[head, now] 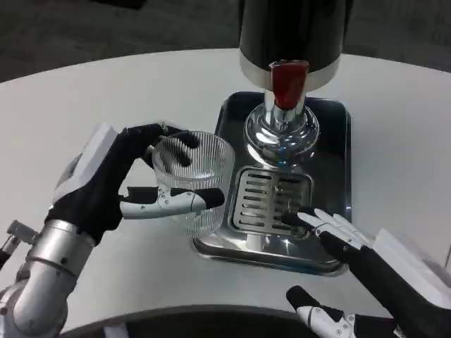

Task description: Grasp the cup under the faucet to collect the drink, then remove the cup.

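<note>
A white, round-edged table (141, 91) fills the scene, seen from above and slightly behind the robot. A little right of centre sits a dark metal drip tray (331, 151) with a shiny rim. A slotted grille (268, 201) is set into its near half. At the far end of the tray stands a drink dispenser (292, 32), black above a silver band, resting on a polished chrome base (282, 134). A red tap handle (289, 83) sticks out from the front of the dispenser, pointing down toward the grille.

The cup (194, 179) is a clear ribbed tumbler, upright, at the left edge of the tray, just beside the grille and to the left of the tap. It looks empty, though the clear glass makes that hard to judge. The left hand (116, 179) reaches in from the near left and grips the cup: dark fingers wrap around its far side, while a white and black finger lies across its near side.

The right hand (352, 246) comes in from the near right corner. Its fingers are spread apart and hold nothing. The fingertips (306, 217) are over the near right corner of the grille in this view; how high they are, and whether there is contact, cannot be made out.
</note>
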Robot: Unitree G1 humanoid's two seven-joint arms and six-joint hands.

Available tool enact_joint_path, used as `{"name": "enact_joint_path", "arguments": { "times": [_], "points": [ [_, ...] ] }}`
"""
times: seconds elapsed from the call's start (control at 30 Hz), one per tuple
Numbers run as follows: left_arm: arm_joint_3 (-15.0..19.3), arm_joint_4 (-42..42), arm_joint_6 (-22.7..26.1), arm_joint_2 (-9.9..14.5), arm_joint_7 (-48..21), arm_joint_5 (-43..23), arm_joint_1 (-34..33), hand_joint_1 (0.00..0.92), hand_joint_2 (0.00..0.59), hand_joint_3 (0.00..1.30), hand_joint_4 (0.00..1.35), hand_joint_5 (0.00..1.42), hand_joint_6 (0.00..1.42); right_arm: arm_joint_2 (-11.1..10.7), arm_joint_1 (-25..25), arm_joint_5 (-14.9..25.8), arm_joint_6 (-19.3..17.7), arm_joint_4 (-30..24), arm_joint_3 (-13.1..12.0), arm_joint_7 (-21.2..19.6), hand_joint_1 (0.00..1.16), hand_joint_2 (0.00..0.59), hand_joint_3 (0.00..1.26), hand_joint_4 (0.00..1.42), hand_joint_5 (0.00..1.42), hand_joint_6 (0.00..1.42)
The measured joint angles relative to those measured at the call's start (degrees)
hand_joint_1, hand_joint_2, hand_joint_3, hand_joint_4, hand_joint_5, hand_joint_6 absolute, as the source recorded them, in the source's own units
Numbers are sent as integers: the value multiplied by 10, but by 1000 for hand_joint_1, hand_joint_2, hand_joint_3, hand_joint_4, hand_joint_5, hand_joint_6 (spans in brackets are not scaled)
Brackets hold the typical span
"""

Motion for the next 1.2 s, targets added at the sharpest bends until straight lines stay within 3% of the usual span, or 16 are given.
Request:
{"name": "enact_joint_path", "arguments": {
  "times": [0.53,1.2],
  "points": [
    [-53,79,-28,-59,129,70,-28,584,44,766,850,821,455,1,10,6,0,0,-19,0,577,441,124,31,0,0],
    [-128,207,-33,-106,196,133,-125,579,57,766,850,820,455,0,24,22,-3,-9,-43,0,579,441,124,41,0,0]
  ]
}}
